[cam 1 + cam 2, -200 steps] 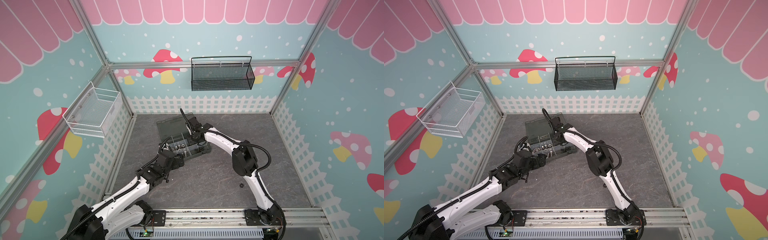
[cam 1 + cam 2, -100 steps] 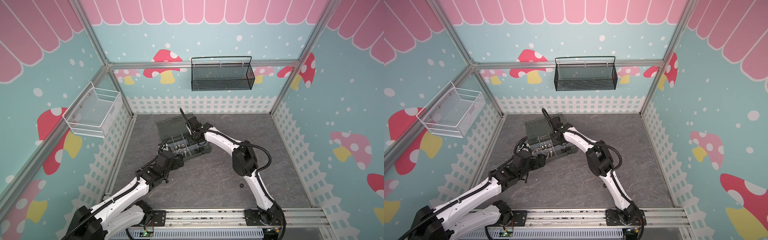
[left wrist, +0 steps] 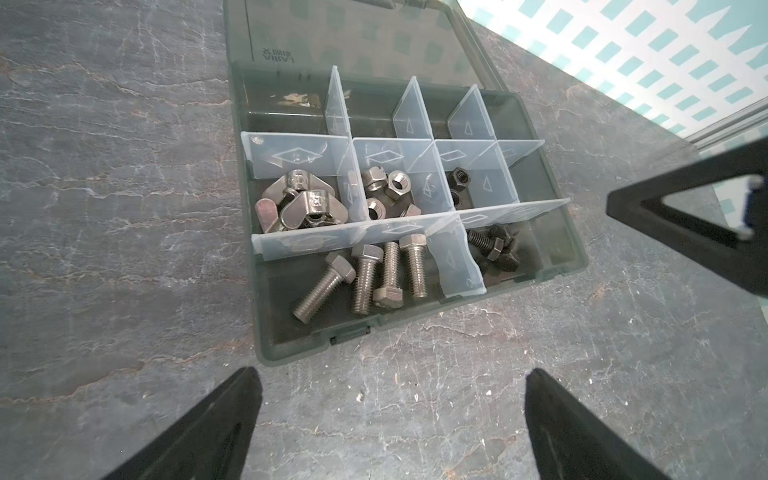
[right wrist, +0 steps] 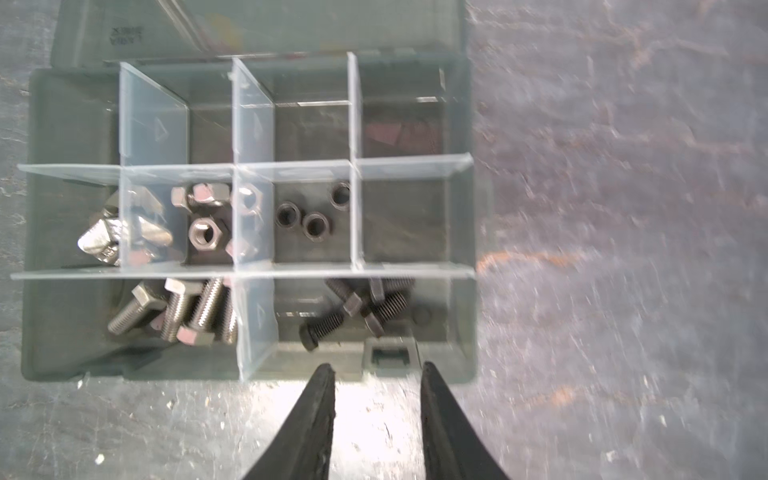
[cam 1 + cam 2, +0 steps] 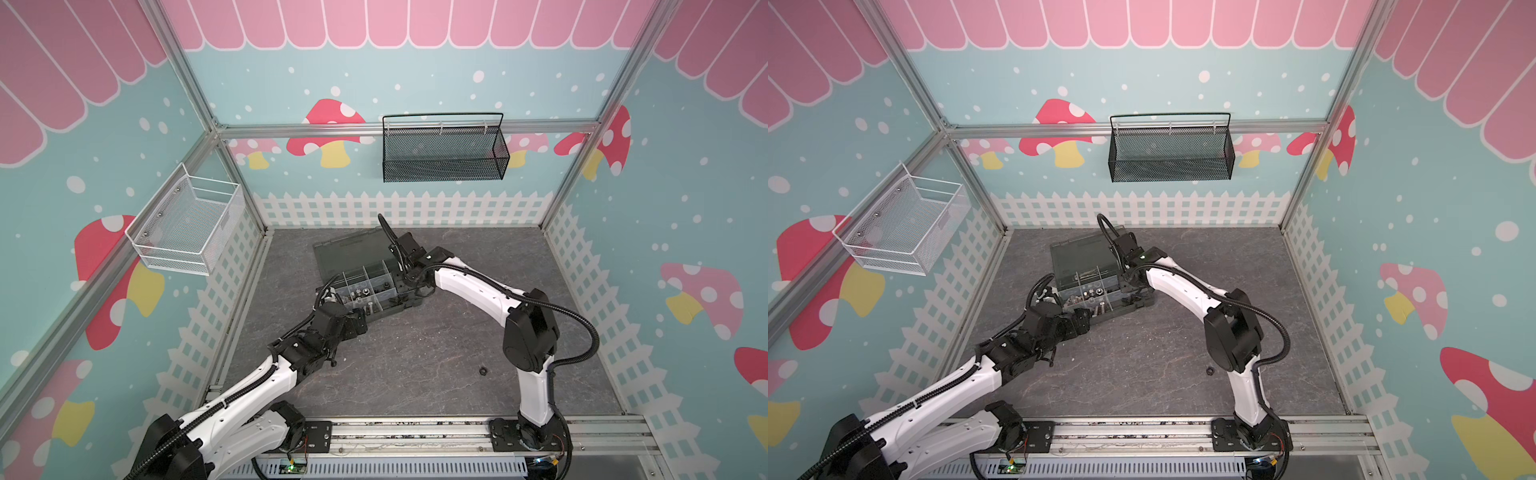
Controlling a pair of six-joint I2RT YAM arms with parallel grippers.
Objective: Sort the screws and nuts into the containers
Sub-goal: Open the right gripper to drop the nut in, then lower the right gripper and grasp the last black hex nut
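Grey surface (image 5: 415, 353) | your right pincer (image 4: 378, 368) parted, empty, at containers (image 4: 166, 368) | left pincer (image 3: 392, 374) wide open | black nut (image 5: 483, 370) lies nearer your right arm (image 5: 530, 332)

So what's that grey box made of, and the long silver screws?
The box looks like smoky plastic with a smooth finish: its walls are tinted and half see-through. The silver screws look like bare metal, probably steel: they glint and have cut threads.
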